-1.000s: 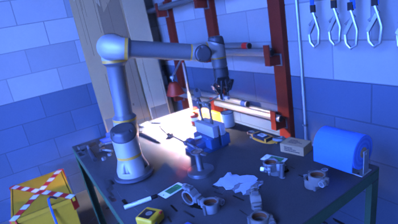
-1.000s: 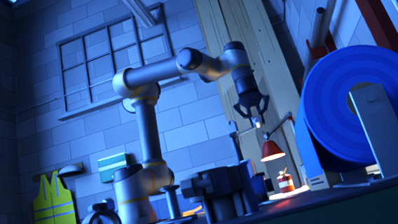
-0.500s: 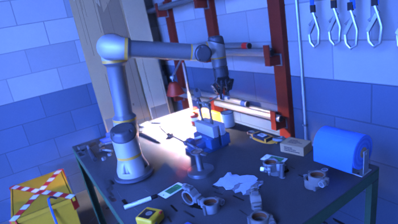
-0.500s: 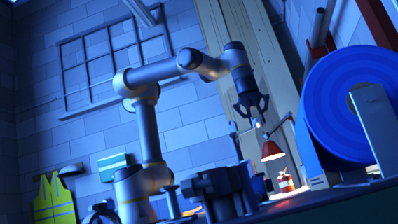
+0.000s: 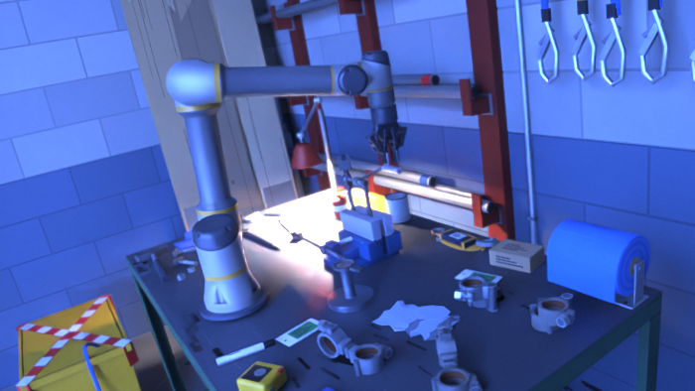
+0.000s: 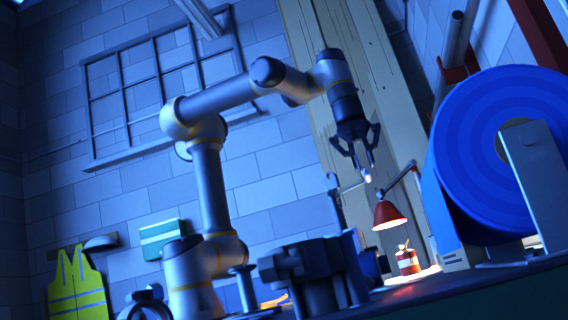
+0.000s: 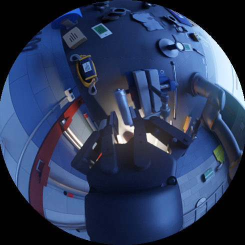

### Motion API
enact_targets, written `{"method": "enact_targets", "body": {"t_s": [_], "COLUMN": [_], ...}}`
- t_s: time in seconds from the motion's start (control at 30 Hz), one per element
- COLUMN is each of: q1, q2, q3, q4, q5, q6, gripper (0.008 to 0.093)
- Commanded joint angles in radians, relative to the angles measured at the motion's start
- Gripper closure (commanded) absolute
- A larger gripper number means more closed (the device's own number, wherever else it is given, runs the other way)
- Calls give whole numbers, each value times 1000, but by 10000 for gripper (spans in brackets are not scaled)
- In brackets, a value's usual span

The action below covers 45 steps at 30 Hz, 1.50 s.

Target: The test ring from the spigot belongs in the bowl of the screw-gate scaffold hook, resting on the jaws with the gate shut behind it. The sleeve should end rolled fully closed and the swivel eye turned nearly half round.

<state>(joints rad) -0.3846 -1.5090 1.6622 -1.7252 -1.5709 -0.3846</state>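
Note:
The hook's screw sleeve (image 7: pixel 123 106), a pale metal cylinder, sits at the tip of the swung-out gate (image 5: pixel 378 171). It lies between my gripper's (image 7: pixel 123 117) fingers, which are open and hold nothing. The scaffold hook (image 5: pixel 355 186) stands upright, clamped in the blue vise (image 5: pixel 370 235) at mid-table. Its swivel eye (image 5: pixel 344 161) is at the top. My gripper (image 5: pixel 388 158) hangs just above the gate's outer end, right of the hook. The test ring (image 5: pixel 341 264) rests on the spigot stand (image 5: pixel 349 290) in front of the vise.
A large blue roll (image 5: pixel 598 260) stands at the table's right end. Red scaffold frame and tubes (image 5: pixel 489 119) rise just behind my gripper. Pipe couplers (image 5: pixel 352 350), a crumpled rag (image 5: pixel 417 317), a small box (image 5: pixel 516 255) and a marker (image 5: pixel 243 352) litter the table front.

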Motion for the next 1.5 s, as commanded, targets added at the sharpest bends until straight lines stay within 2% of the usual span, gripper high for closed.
{"method": "enact_targets", "body": {"t_s": [0.0,0.27,0.53,1.0,1.17,1.47], "q1": [0,0,0,0,0,0], "q2": [-1,-2,-2,-4,-9,-9], "q3": [-3,-15,-16,-28,-75,-220], "q4": [4,18,18,32,83,227], "q5": [0,0,0,0,0,0], "q6": [0,0,0,0,0,0], "gripper": [690,685,534,534,534,534]}}
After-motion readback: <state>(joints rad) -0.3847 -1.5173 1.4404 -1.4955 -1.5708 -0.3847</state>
